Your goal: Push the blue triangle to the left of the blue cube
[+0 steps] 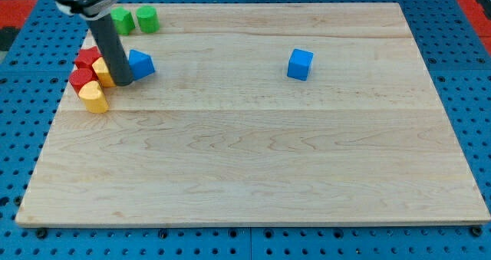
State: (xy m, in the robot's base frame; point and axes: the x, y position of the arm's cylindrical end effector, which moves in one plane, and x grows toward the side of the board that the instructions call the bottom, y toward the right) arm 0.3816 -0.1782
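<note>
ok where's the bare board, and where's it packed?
Bare: everything below the blue cube to the view's bottom edge, plus the stretch between it and the blue triangle. Packed: view's top-left, red, yellow and green blocks around my tip.

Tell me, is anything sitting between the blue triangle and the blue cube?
No. In the camera view, only bare wooden board lies between the blue triangle and the blue cube.

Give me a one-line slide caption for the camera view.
My tip touches the blue triangle's left side, the blue cube far off toward the view's right.
</note>
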